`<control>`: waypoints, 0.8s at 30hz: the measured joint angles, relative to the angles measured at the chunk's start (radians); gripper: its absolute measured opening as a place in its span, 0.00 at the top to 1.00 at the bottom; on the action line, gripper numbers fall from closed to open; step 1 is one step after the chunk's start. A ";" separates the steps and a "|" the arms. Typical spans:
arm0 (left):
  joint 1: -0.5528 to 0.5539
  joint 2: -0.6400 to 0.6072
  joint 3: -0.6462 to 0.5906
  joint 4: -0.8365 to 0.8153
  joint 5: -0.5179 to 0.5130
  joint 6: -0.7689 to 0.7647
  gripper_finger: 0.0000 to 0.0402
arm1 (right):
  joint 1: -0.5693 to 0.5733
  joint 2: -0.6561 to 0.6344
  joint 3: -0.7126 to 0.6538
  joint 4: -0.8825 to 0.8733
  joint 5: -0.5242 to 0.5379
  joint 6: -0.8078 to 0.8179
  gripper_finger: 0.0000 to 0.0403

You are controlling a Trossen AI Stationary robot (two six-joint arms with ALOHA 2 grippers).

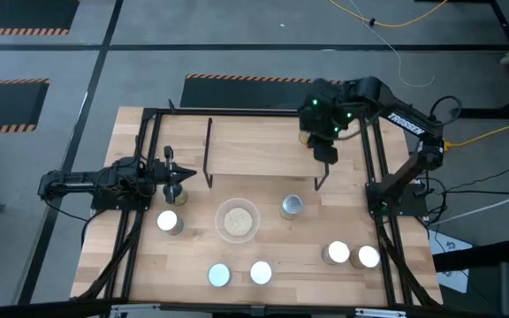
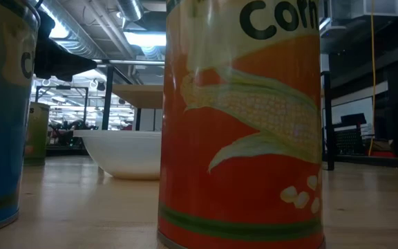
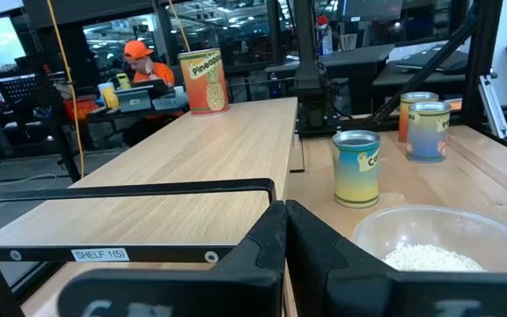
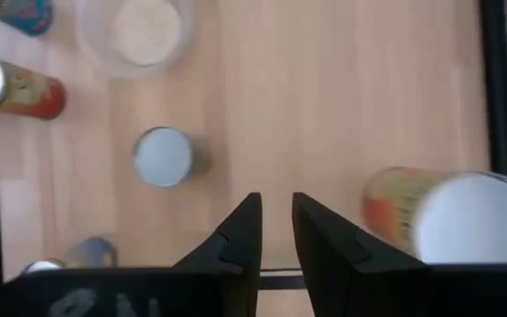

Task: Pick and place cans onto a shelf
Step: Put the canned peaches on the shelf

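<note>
The shelf [image 1: 254,146], a light board in a black rod frame, stands at the table's far middle. One can [image 1: 306,137] with a pineapple label [image 3: 203,81] stands upright on the shelf's right end. Several more cans stand upright on the table: one [image 1: 292,207] beside the bowl, two [image 1: 353,255] at the near right, two [image 1: 240,274] at the near edge, two [image 1: 170,221] at the left. My right gripper [image 1: 324,155] hovers over the shelf's right end, pointing steeply down, its fingers [image 4: 246,231] a narrow gap apart with nothing between them. My left gripper [image 1: 178,186] waits shut at the left.
A clear bowl [image 1: 238,221] of pale grains sits in the table's middle, near the can beside it. Black frame rails [image 1: 380,159] run along the table's sides. A person in an orange cap [image 3: 139,55] sits beyond the table.
</note>
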 joint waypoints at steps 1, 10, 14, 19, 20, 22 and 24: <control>0.000 0.000 0.000 0.000 0.000 0.000 1.00 | 0.022 0.000 0.000 0.000 0.000 0.012 0.82; 0.000 0.000 0.000 0.000 0.000 0.000 1.00 | 0.236 -0.004 -0.003 0.003 0.000 0.081 0.82; 0.000 0.000 0.000 0.000 0.000 0.000 1.00 | 0.335 -0.016 -0.058 0.037 0.029 0.166 0.82; 0.000 0.000 0.000 0.000 0.000 0.000 1.00 | 0.454 -0.045 -0.193 0.093 0.120 0.286 0.82; 0.000 0.000 0.000 0.000 0.000 0.000 1.00 | 0.478 -0.053 -0.224 0.107 0.132 0.311 0.82; 0.000 0.000 0.000 0.000 0.000 0.000 1.00 | 0.519 -0.071 -0.287 0.145 0.148 0.353 0.82; 0.000 0.000 0.000 0.000 0.000 0.000 1.00 | 0.554 -0.091 -0.348 0.188 0.155 0.389 0.82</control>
